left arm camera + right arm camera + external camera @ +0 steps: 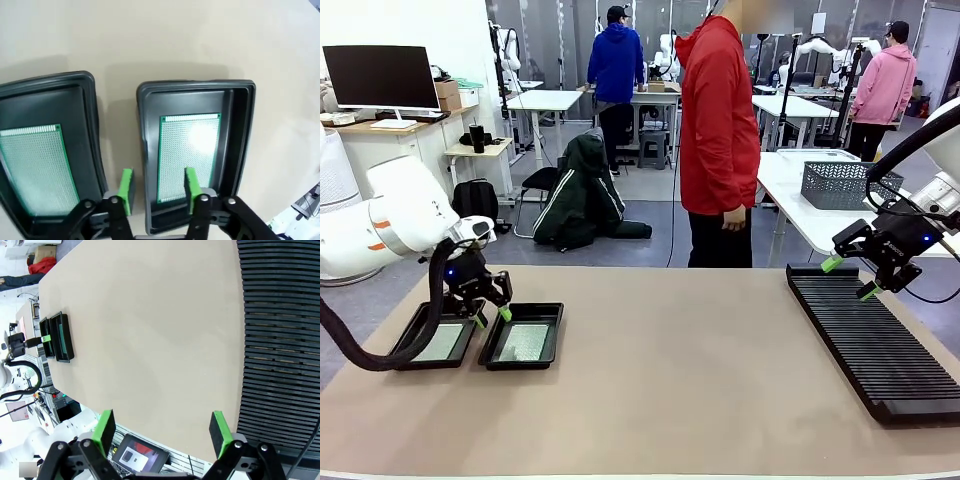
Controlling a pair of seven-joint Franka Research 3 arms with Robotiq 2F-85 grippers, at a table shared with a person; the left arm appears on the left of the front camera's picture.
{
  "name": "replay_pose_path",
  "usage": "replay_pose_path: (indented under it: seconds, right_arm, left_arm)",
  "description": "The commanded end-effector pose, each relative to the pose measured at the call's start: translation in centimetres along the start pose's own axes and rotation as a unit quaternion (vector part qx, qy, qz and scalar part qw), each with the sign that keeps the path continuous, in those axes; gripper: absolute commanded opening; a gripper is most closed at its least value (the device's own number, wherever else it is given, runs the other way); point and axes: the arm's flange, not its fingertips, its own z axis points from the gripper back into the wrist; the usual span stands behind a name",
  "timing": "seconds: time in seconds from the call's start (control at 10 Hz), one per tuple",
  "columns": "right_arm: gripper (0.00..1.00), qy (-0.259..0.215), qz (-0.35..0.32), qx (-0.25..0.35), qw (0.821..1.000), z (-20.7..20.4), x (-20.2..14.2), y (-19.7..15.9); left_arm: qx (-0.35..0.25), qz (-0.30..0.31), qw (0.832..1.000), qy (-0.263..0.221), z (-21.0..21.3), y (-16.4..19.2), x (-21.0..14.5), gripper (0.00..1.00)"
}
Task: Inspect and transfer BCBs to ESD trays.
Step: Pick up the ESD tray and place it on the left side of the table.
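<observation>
Two black ESD trays lie side by side at the table's left: the left tray [432,338] and the right tray [523,337]. Each holds a pale green BCB, one on the left [442,342] and one on the right [524,343]. In the left wrist view the trays [47,150] [235,130] and their boards [35,170] [190,152] fill the frame. My left gripper [492,317] [159,192] hangs open just above the right tray's left rim, holding nothing. My right gripper [850,277] [162,432] is open and empty above the rack's far end.
A long black ribbed rack [875,335] [280,340] runs along the table's right side. A person in a red jacket [718,120] stands at the far edge, hands down. A grey mesh basket [840,185] sits on a white table behind.
</observation>
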Motion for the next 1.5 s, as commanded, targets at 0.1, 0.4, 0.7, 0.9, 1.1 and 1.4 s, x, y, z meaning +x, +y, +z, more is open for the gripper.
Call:
replay_pose_path:
  seconds: [0.1, 0.4, 0.7, 0.9, 1.1, 1.4]
  right_arm:
    - [1.0, -0.008, -0.01, -0.007, 1.0, 0.0, -0.2, 0.2]
    - [1.0, -0.008, -0.01, -0.007, 1.0, 0.0, -0.2, 0.2]
    - [1.0, -0.008, -0.01, -0.007, 1.0, 0.0, -0.2, 0.2]
    - [1.0, -0.008, -0.01, -0.007, 1.0, 0.0, -0.2, 0.2]
    - [1.0, -0.008, -0.01, -0.007, 1.0, 0.0, -0.2, 0.2]
    - [1.0, -0.008, -0.01, -0.007, 1.0, 0.0, -0.2, 0.2]
  left_arm:
    - [0.068, -0.002, 0.998, 0.004, 3.9, -4.0, -1.0, 0.86]
    - [0.125, -0.008, 0.992, 0.015, 7.3, -6.9, -1.8, 0.86]
    - [0.115, -0.029, 0.992, 0.033, 10.1, -7.2, -3.0, 0.86]
    - [0.127, -0.008, 0.991, 0.033, 11.6, -6.9, -4.0, 0.86]
    - [0.132, -0.002, 0.991, 0.022, 12.9, -7.0, -4.8, 0.86]
    - [0.14, -0.008, 0.99, 0.02, 13.4, -7.8, -5.1, 0.86]
